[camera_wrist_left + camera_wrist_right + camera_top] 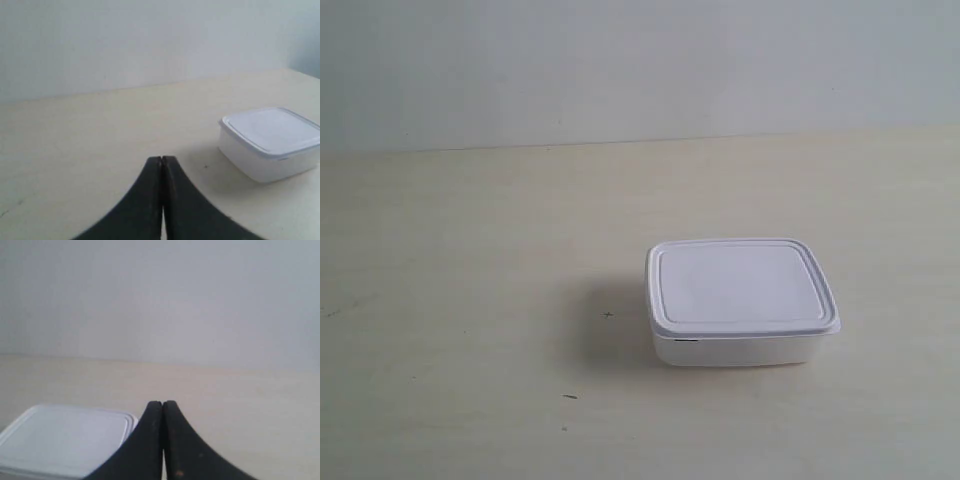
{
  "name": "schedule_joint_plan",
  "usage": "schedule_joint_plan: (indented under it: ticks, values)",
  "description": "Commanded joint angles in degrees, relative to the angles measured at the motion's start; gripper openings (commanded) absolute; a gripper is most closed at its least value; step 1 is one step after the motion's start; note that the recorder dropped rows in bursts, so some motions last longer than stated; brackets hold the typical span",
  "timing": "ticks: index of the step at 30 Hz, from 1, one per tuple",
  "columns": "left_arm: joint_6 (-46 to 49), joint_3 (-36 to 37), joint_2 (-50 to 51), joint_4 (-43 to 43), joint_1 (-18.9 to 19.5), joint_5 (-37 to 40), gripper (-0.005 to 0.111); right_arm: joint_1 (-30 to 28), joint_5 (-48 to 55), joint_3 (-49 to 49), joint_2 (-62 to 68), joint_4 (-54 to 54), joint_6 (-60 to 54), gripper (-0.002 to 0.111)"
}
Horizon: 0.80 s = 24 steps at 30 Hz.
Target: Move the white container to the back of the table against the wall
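container: small low rectangular white plastic box with rounded corners and a flat rimmed lid (pixel 742 300). Lid on, sitting flat, lower right of centre in the exterior frame.
table: broad pale beige wood-grain table (pixel 470 300). Only a few dark specks between the box and the back edge.
wall: plain pale grey-white wall (pixel 620 60), fills the top third of the exterior frame. The box is well apart from it.
left gripper: left gripper (pixel 162 159) has its black fingers pressed together with nothing between them. The box shows in its wrist view, apart from the tips.
right gripper: right gripper (pixel 163 402) is closed the same way and empty. The box lid sits near the tips, no contact visible.
exterior view: neither arm shows in it.
step: approach, I'd say. The box is not yet touched.
how: the right gripper looks the better placed. Option A, push with closed tips, low on the side wall facing away from the wall and centred, so the box slides straight. Option B, open the jaws, span the short side under the lid rim, lift and carry.
finish: far side touching the wall, box square to it.
risk: light plastic will likely yaw under an off-centre push. Pushing high at the rim could tip it or pop the lid.
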Motion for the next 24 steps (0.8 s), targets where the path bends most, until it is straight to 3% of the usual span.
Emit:
schedule_joint_plan:
  ticks: [1,10,16,20,24]
  values:
    - [-0.2,0.2,-0.3,-1.0,0.2,-5.5,0.000,0.2,-7.0,0.3,-0.2,2.8,0.7,0.000]
    - [-2.1,0.2,-0.3,-7.1,0.2,-9.3,0.000,0.2,-8.8,0.3,-0.2,18.9,3.5,0.000]
    - [-9.8,0.2,-0.3,-9.5,0.2,-13.8,0.000,0.2,-4.7,0.3,0.8,20.9,3.6,0.000]
    - [-12.9,-1.5,1.4,-9.5,0.2,-11.4,0.000,0.2,-3.7,-4.4,5.8,21.1,3.6,0.000]
    - [-13.1,-8.6,10.0,-9.5,0.0,-8.9,0.000,0.2,5.3,-15.6,16.0,21.1,3.3,0.000]
